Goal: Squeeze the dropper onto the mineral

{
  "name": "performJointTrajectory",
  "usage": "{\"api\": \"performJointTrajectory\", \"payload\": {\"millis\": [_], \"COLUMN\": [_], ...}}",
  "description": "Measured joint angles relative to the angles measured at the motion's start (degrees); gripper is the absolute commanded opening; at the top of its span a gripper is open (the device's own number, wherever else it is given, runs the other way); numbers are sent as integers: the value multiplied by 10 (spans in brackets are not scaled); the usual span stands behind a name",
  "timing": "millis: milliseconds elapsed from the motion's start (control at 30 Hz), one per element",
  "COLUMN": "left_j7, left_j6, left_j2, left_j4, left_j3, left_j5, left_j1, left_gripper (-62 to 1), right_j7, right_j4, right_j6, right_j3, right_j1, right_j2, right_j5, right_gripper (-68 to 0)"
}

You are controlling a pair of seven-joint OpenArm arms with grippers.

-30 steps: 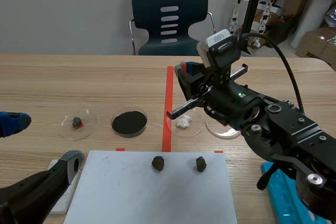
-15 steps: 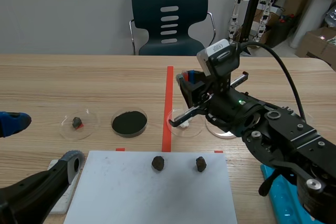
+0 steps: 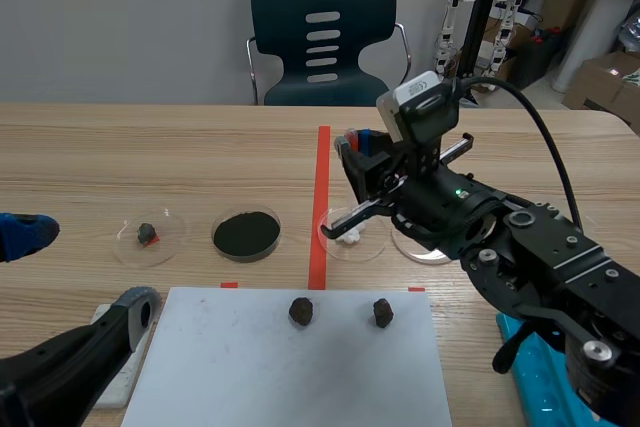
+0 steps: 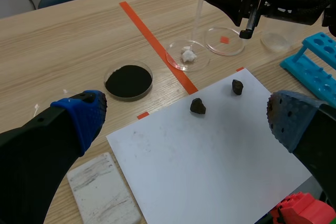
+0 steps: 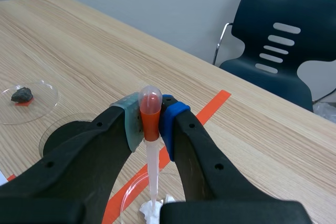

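Right fingers (image 5: pixel 171 117) grip a clear orange-bulbed plastic dropper (image 5: pixel 151 161), tip over a white mineral lump (image 4: pixel 188 54); left fingers (image 4: pixel 80 118) stand wide apart.

Over the last 1 s the right gripper (image 3: pixel 362 143), clamped on the dropper (image 5: pixel 149 109), tips forward and sinks toward the petri dish (image 3: pixel 366 246). This brings the dropper's stem closer above the white mineral (image 4: pixel 188 54), and it then eases up very slightly.
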Motion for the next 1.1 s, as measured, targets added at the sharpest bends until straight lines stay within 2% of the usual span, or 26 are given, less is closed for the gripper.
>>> {"api": "performJointTrajectory", "payload": {"millis": [167, 333, 467, 600, 1100], "left_j7": [0, 0, 0, 0, 0], "left_j6": [0, 0, 0, 0, 0], "left_j2": [0, 0, 0, 0, 0], "left_j4": [0, 0, 0, 0, 0], "left_j3": [0, 0, 0, 0, 0], "left_j5": [0, 0, 0, 0, 0], "left_j1": [0, 0, 0, 0, 0], "left_gripper": [14, 14, 14, 14, 14], "right_j7": [2, 2, 2, 2, 2], "right_j4": [0, 0, 0, 0, 0], "right_j6": [0, -26, -26, -26, -26], "right_j3": [0, 0, 0, 0, 0], "right_j1": [0, 0, 0, 0, 0], "right_j2": [0, 0, 0, 0, 0], "right_j5": [0, 0, 0, 0, 0], "right_gripper": [-611, -611, -612, -659, -662]}}
